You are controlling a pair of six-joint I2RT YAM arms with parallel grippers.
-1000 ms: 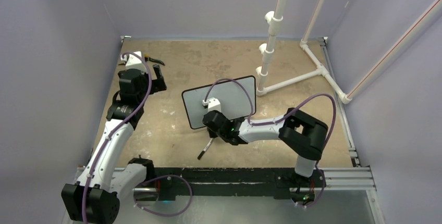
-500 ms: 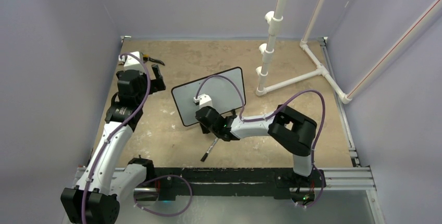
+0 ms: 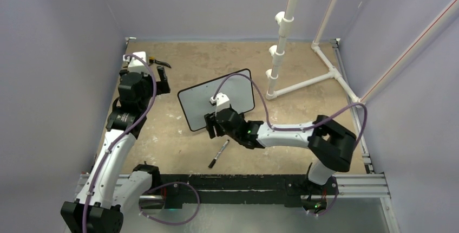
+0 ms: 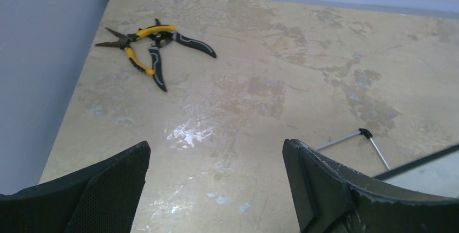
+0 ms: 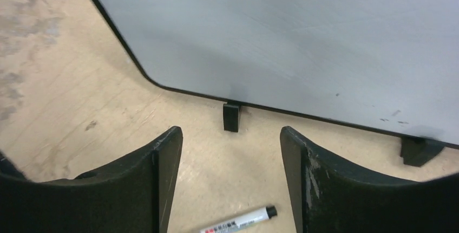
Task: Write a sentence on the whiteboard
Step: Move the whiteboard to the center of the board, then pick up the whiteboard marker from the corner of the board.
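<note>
Writing is not begun, by my reading. Small white rectangular whiteboard with thin black frame (image 5: 303, 38) stands on its feet mid-table. Its face is bare but for specks, as far as the right wrist view reaches. White-barrelled, black-capped marker pen (image 5: 238, 224) lies unheld on the tan table (image 3: 162, 141) just before it. Right gripper (image 5: 230, 135) hovers close by, jaws apart, empty. Left gripper (image 4: 216, 149), wide and empty, hangs near yellow-handled pliers (image 4: 149, 46). Nothing blocks the board.

The marker (image 3: 218, 154) lies before the whiteboard (image 3: 196, 106); pliers (image 3: 160, 62) behind, leftward.
</note>
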